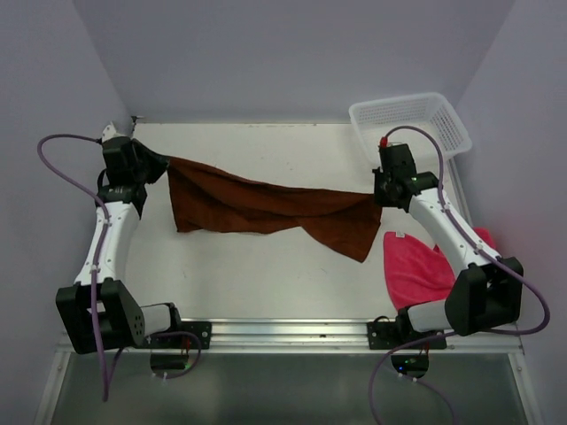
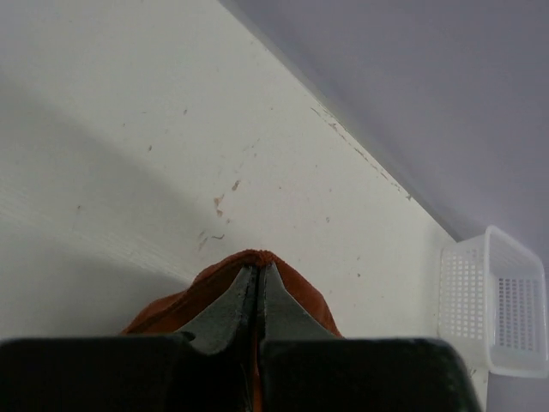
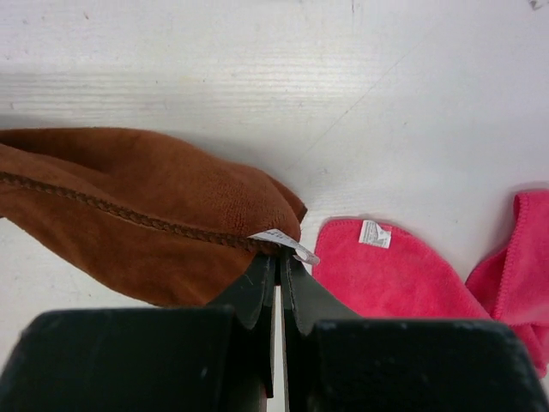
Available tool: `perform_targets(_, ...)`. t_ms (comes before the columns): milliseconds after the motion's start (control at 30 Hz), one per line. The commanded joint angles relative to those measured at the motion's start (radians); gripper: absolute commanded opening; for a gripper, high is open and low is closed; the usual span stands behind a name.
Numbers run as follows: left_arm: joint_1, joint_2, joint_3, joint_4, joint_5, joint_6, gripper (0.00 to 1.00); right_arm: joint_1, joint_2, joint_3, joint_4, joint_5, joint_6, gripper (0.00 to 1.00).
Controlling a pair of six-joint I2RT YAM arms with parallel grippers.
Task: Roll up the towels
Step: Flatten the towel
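Observation:
The rust-brown towel hangs stretched between both arms above the white table, sagging in the middle. My left gripper is shut on its left end; the wrist view shows brown cloth bulging around the pinched fingertips. My right gripper is shut on the right corner, beside the white label, with the brown towel spreading left. The pink towel lies crumpled on the table under the right arm, and the right wrist view shows it just right of the fingers.
A white mesh basket stands at the back right corner; the left wrist view catches the basket too. Lilac walls close in the table at the back and sides. A metal rail runs along the near edge.

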Motion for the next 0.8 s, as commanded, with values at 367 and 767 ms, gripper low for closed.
perform_targets(367,0.187,0.048,0.078,-0.013,0.229,-0.056,0.0,0.025,-0.057,0.17,0.024,0.149,-0.143,0.0)
perform_targets(767,0.313,0.033,0.036,0.07,0.494,-0.207,0.0,0.068,-0.138,0.222,-0.016,0.14,-0.172,0.0)
